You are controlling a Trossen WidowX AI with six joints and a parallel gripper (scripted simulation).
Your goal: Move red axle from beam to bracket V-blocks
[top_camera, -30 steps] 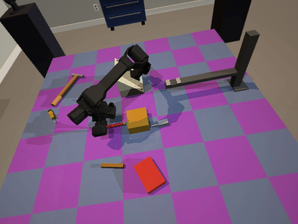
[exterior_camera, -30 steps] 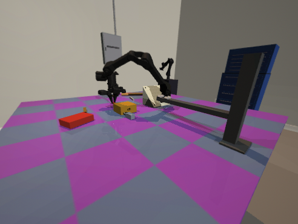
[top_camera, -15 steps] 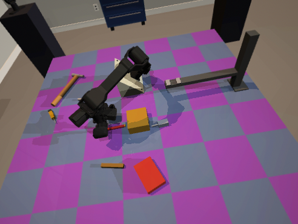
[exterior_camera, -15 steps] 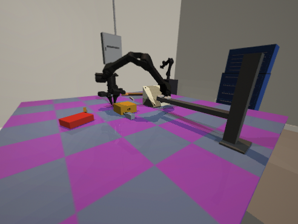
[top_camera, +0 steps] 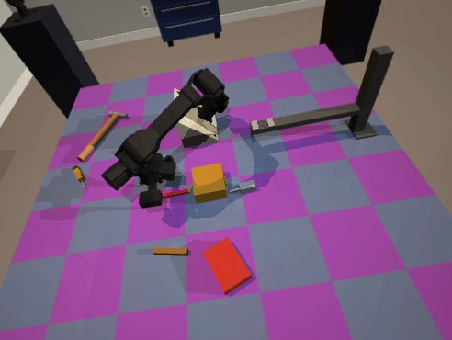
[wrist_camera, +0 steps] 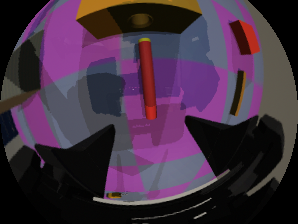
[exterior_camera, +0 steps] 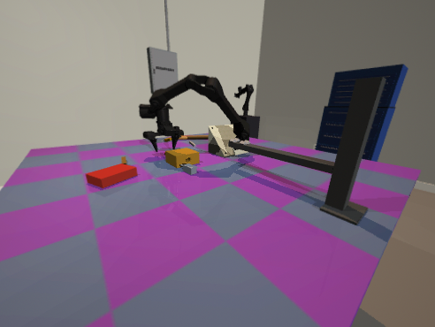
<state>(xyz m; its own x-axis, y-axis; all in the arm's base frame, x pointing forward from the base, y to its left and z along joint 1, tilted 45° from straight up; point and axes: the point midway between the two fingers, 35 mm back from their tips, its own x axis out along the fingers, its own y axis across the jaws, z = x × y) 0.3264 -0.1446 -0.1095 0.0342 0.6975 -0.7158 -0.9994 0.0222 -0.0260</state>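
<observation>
End effector (top_camera: pixel 159 185) (exterior_camera: pixel 164 149) (wrist_camera: pixel 150 123) is hanging open, axle (top_camera: pixel 176 193) (wrist_camera: pixel 147 75) lying outside block (top_camera: pixel 209 181) (exterior_camera: pixel 182 157) (wrist_camera: pixel 165 11).
Grey piece (top_camera: pixel 247 186) (exterior_camera: pixel 190 169) is sitting beside block; bracket (top_camera: pixel 317 117) (exterior_camera: pixel 287 156) (wrist_camera: pixel 19 102) is standing well apart.

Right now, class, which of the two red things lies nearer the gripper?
The slim red axle, just outside the yellow block's hole; the other is a broad, flat red slab.

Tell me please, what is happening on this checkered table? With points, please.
A black robot arm is working to move a red axle (top_camera: pixel 176 193) (wrist_camera: pixel 147 77) from a yellow-orange beam (top_camera: pixel 209 181) (exterior_camera: pixel 181 158) (wrist_camera: pixel 107 15) to the V-blocks (top_camera: pixel 262 123) on a bracket (top_camera: pixel 317 114) (exterior_camera: pixel 283 155). The axle is out of the beam's hole and lies in front of it. The gripper (exterior_camera: pixel 164 150) (wrist_camera: pixel 150 123) is open and holds nothing, its fingers apart near the axle. The V-blocks do not have the axle yet, so placing it there remains to be done.
</observation>
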